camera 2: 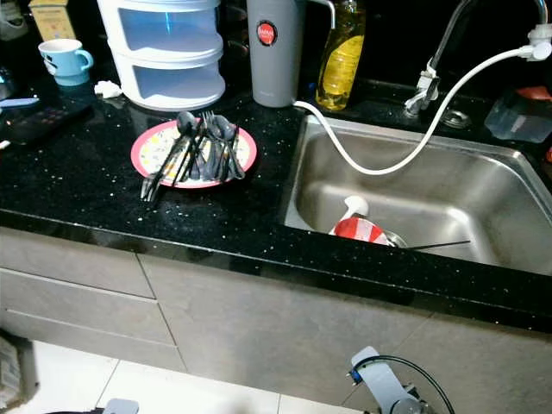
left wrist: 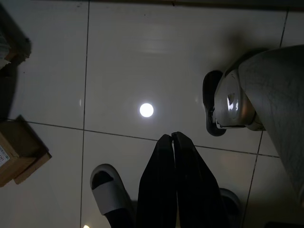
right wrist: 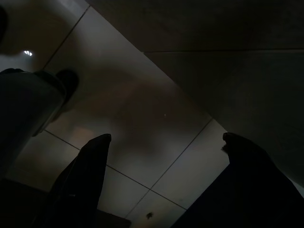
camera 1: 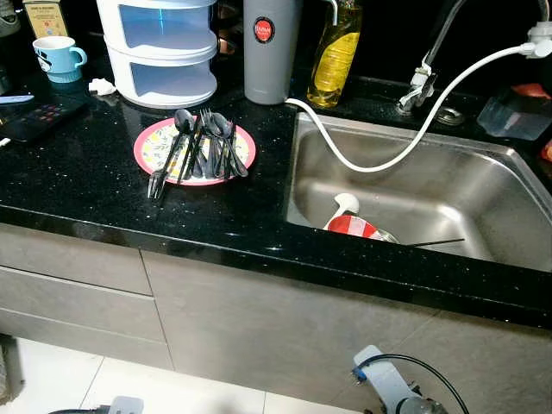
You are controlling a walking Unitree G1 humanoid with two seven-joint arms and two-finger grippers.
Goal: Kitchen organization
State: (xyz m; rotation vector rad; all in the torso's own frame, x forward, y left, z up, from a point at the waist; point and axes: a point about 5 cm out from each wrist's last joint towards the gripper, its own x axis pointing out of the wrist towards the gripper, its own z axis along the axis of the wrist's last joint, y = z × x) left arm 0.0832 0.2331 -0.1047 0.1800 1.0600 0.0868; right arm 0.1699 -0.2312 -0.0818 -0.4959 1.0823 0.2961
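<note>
Your left gripper (left wrist: 173,137) hangs closed above the floor tiles (left wrist: 142,57); a white slipper (left wrist: 110,190) lies just beside it. Your right gripper (right wrist: 166,142) hangs open in the dark. The sink (camera 1: 448,185) wall half hides a red-white item (camera 1: 352,226).

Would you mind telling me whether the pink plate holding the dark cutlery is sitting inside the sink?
No, the pink plate with the cutlery rests on the black countertop, left of the sink.

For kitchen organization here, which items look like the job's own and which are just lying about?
Likely job items: pink plate piled with dark utensils; red-and-white item in the sink.

Lying about: blue mug, white drawer unit, grey jug, yellow soap bottle, white hose.
</note>
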